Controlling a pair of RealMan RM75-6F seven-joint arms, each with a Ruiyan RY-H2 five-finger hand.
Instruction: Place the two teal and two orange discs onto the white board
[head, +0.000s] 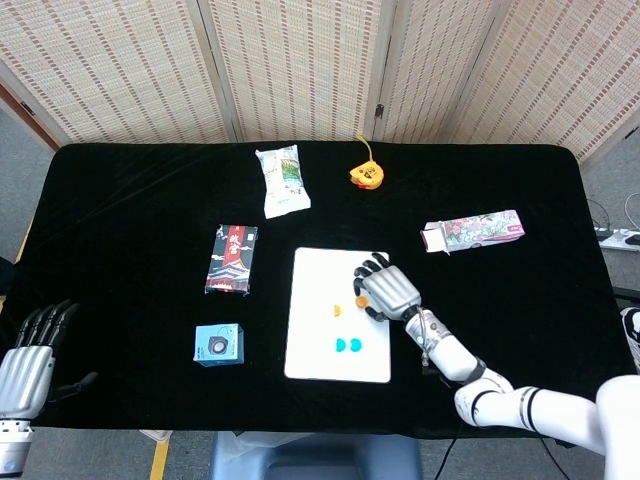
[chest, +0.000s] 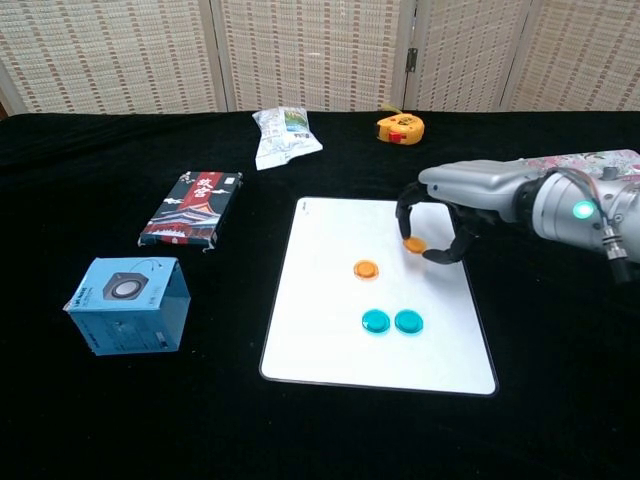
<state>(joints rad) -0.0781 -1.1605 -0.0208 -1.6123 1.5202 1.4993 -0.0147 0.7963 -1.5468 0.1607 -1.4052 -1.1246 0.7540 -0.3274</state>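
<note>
Nearest the robot on the flat white rectangular board (chest: 330, 340), two small round teal discs (chest: 391, 321) lie side by side, touching or nearly so. Just beyond them, toward the board's middle, one small round orange disc (chest: 366, 269) lies flat. Above the board's right half, a little past that disc, the right hand (chest: 440, 215) hangs with fingers curled downward, pinching the second orange disc (chest: 414, 245) between thumb and fingertip; it looks clear of the surface, though how far cannot be told.

These discs are probably light, stiff, thin and smooth plastic, so they could slip from hard fingertips; taking them by opposite edges, as here, suits them best.

Off the board's near left corner, well apart, the left hand (head: 28, 362) hangs at the table edge, fingers loosely extended, holding nothing. Its lower part is cut off in the head view and the chest view misses it. From above, the right hand leaves most of the held disc in view, but the contact points stay unclear.
</note>
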